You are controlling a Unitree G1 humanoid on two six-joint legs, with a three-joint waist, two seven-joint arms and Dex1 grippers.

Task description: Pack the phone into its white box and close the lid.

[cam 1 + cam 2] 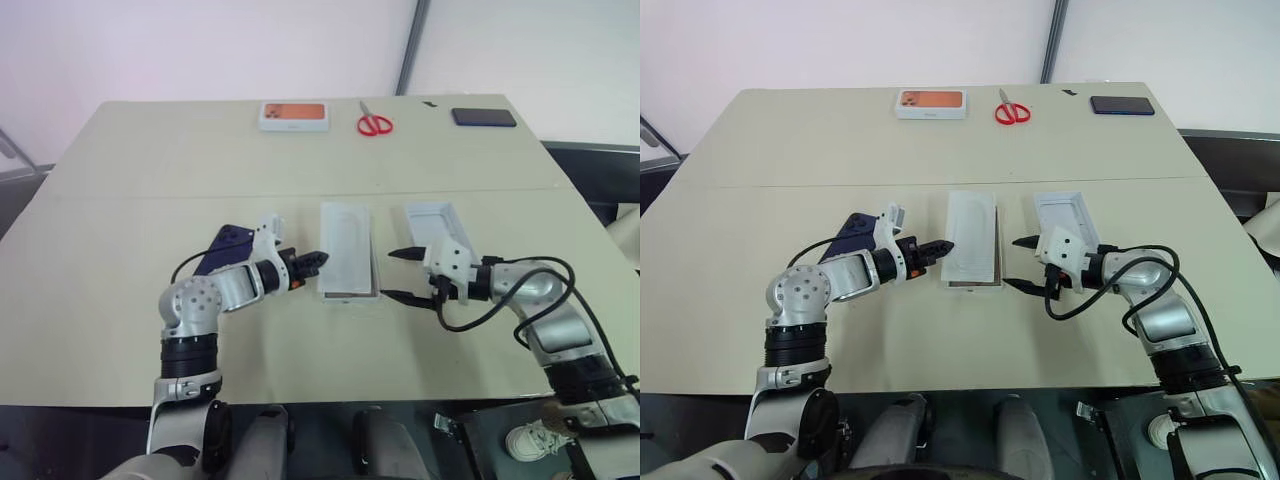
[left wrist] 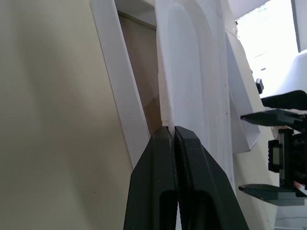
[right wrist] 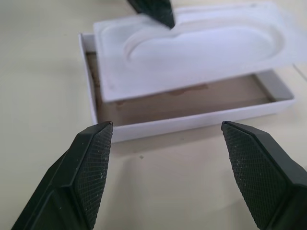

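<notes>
The white box lies at mid-table, its tan floor showing under a white insert card that sits tilted over it. My left gripper is shut, its fingertips pinching the card's left edge. The dark navy phone lies flat on the table behind my left forearm. To the right of the box lies the lid, white inside facing up. My right gripper stands open just right of the box, nothing between its fingers; the box rim lies ahead of them.
Along the far table edge lie a white box picturing an orange phone, red scissors and a black phone. A black cable loops beside my right forearm.
</notes>
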